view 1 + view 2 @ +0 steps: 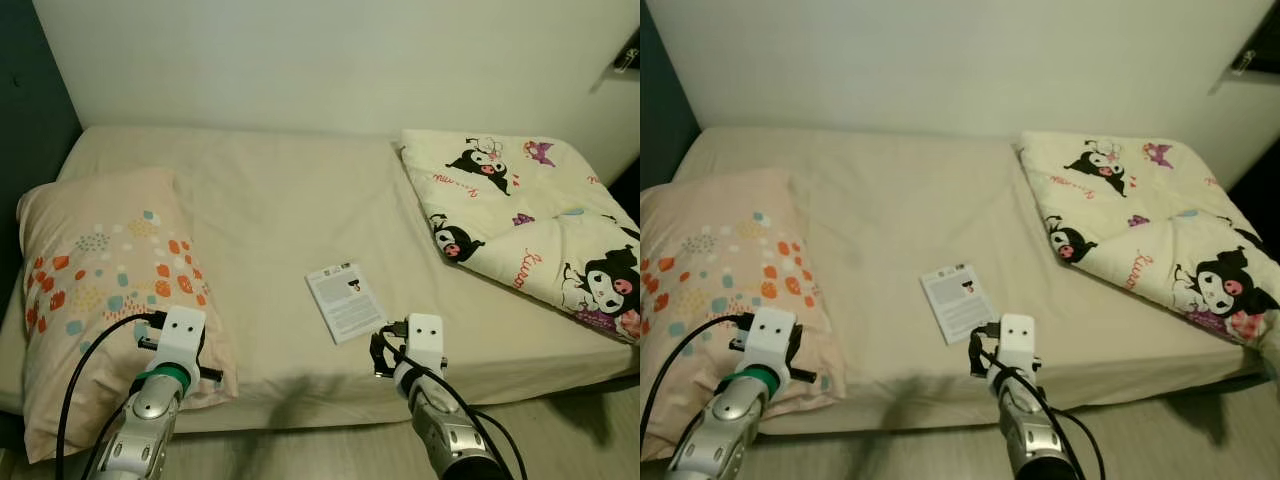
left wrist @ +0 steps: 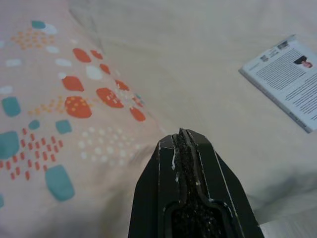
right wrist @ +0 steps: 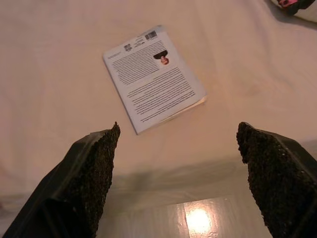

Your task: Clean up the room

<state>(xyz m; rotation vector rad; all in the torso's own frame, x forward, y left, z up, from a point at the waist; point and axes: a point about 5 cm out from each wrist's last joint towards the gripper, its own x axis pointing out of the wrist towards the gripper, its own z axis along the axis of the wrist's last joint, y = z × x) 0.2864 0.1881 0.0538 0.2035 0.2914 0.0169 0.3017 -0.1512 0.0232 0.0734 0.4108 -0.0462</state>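
A thin white book (image 1: pixel 345 301) lies back cover up on the beige bed sheet (image 1: pixel 290 200), near the front edge. My right gripper (image 3: pixel 178 136) hovers just short of the book (image 3: pixel 152 77), open, with nothing between its fingers (image 3: pixel 96 163). Over the front corner of the patterned pillow (image 1: pixel 95 290), my left gripper (image 2: pixel 182 144) is shut and holds nothing. The pillow (image 2: pixel 54 114) has orange and teal spots. The right arm's wrist (image 1: pixel 420 350) sits at the bed's front edge, and the left wrist (image 1: pixel 175 345) is over the pillow.
A folded cream blanket (image 1: pixel 540 220) with cartoon prints lies on the bed's right side. A white wall (image 1: pixel 330 60) runs behind the bed. Wooden floor (image 1: pixel 300 450) shows in front of the mattress. A dark wall (image 1: pixel 30 90) borders the left.
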